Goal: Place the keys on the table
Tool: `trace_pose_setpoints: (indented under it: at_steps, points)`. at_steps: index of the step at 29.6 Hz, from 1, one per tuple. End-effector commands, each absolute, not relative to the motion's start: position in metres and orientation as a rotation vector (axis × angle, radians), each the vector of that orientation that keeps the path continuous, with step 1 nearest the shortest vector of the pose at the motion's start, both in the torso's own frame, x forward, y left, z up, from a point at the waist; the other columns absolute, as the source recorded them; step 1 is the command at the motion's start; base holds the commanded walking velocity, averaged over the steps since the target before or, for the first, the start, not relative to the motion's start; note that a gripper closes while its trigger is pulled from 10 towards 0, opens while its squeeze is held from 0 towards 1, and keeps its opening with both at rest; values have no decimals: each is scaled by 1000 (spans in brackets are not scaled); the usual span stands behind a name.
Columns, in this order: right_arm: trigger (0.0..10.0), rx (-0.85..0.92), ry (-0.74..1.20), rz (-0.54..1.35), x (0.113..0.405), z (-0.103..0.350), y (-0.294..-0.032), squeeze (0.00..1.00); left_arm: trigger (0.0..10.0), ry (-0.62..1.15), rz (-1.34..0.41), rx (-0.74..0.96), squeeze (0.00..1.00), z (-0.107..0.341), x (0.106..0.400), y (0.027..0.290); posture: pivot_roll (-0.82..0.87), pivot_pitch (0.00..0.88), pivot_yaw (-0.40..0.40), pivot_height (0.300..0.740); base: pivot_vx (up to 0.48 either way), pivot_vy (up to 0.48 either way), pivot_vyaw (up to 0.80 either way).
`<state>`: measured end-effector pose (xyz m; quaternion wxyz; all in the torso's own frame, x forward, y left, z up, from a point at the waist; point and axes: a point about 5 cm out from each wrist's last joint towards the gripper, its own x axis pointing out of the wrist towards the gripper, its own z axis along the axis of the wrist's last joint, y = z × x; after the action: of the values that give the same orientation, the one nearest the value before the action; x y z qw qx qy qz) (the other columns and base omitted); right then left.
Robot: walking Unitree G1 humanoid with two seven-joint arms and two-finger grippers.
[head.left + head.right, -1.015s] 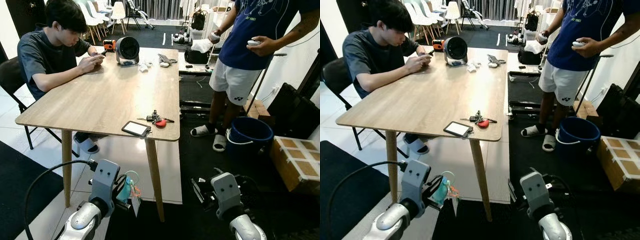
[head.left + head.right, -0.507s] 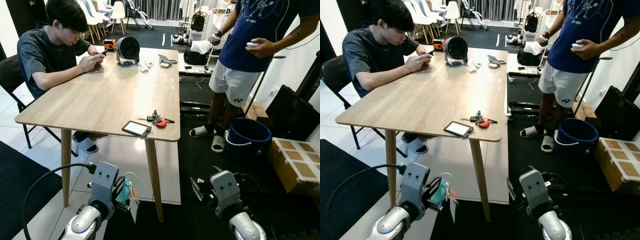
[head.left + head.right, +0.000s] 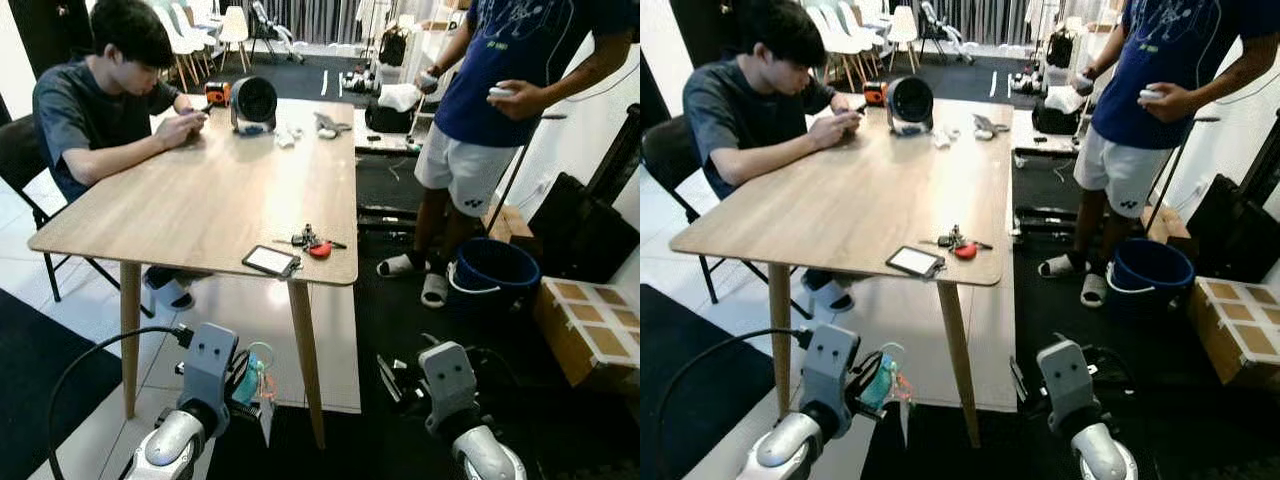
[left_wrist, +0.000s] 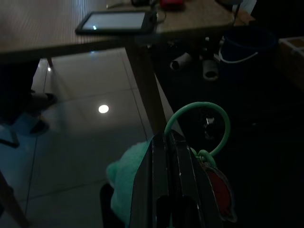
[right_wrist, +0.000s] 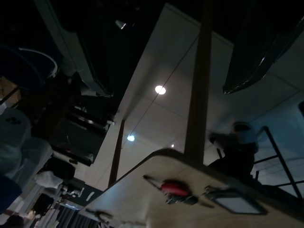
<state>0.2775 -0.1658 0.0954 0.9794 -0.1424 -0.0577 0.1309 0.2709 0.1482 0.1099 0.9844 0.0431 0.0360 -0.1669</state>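
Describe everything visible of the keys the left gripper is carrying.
The keys show mostly as a bundle of attachments: a mint-green loop ring, a soft teal plush piece, a red-and-teal charm and a pale tag hanging below. The left gripper has its black fingers shut on the bundle, the loop sticking out past the fingertips. It is held low, below the level of the tabletop, near the wooden table leg at the near corner, not touching the table. No metal key blades can be made out.

Pale glossy tile floor [image 3: 230, 320] runs under the wooden table [image 3: 210, 190]; white chairs [image 3: 195, 30] stand upper left, black mat [image 3: 400, 320] right.
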Motion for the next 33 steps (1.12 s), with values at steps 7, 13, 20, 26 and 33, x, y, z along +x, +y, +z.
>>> trace_pose_setpoints:
  at_steps: [7, 13, 20, 26, 33]
  points:
    - [10000, -291, -100, 260, 276, 92, -168, 0, 10000, 57, -331, 85, 0, 111, 273, 147, 7, 92, -36, 740, 477, 0, 0]
    - [10000, -301, -113, 266, 276, 94, -167, 0, 10000, 61, -320, 87, 0, 110, 272, 149, 12, 94, -37, 740, 475, 0, 0]
    - [10000, -295, -234, 245, 288, 127, -164, 0, 10000, 21, -235, 66, 0, 121, 277, 161, 10, 96, -32, 740, 94, 0, 0]
    - [10000, -287, -264, 244, 290, 136, -163, 0, 10000, -3, -203, 68, 0, 128, 280, 168, 10, 96, -32, 740, 0, 0, 0]
    - [10000, -284, -271, 246, 289, 139, -162, 0, 10000, -75, -92, 73, 0, 141, 283, 184, 10, 100, -28, 740, 0, 0, 0]
